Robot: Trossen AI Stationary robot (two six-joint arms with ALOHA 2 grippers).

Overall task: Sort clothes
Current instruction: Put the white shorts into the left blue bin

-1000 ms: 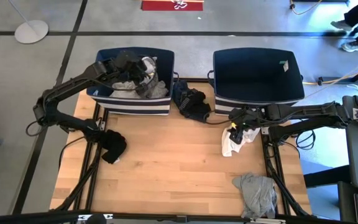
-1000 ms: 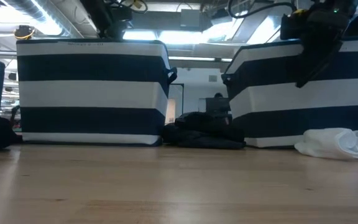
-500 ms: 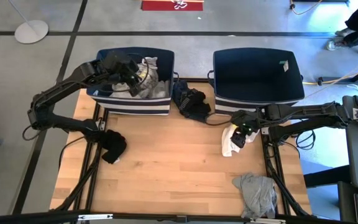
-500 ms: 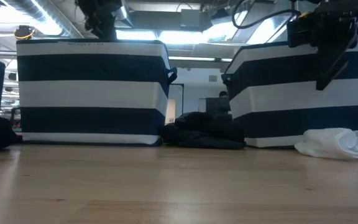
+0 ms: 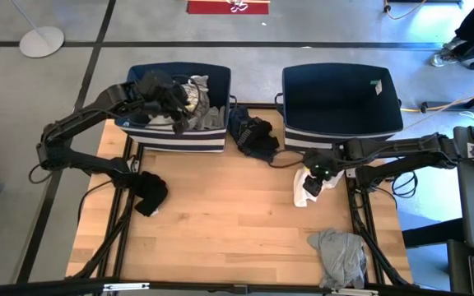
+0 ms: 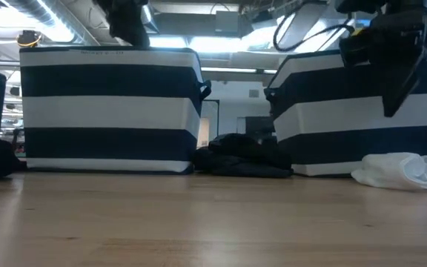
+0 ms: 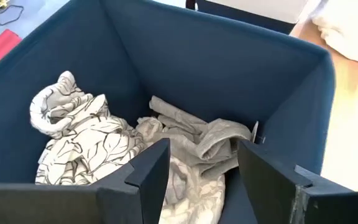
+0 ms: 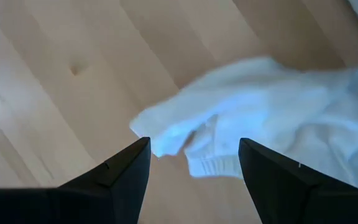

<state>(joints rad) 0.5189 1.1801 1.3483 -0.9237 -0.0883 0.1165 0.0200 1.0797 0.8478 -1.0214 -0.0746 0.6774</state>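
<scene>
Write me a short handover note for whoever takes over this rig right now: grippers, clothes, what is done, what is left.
Left gripper: open, empty, over the left navy fabric bin.
Right gripper: open, above the white garment on the wooden table.
Done: patterned grey-white and light grey garments lie in the left bin.
Left: white garment, black garment at the left edge, dark pile between bins, grey garment at the near right. Right navy bin holds no clothes.

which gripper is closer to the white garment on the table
Right. The right gripper hangs open directly above the white garment. The left gripper is far across the table, open over the left bin.
</scene>
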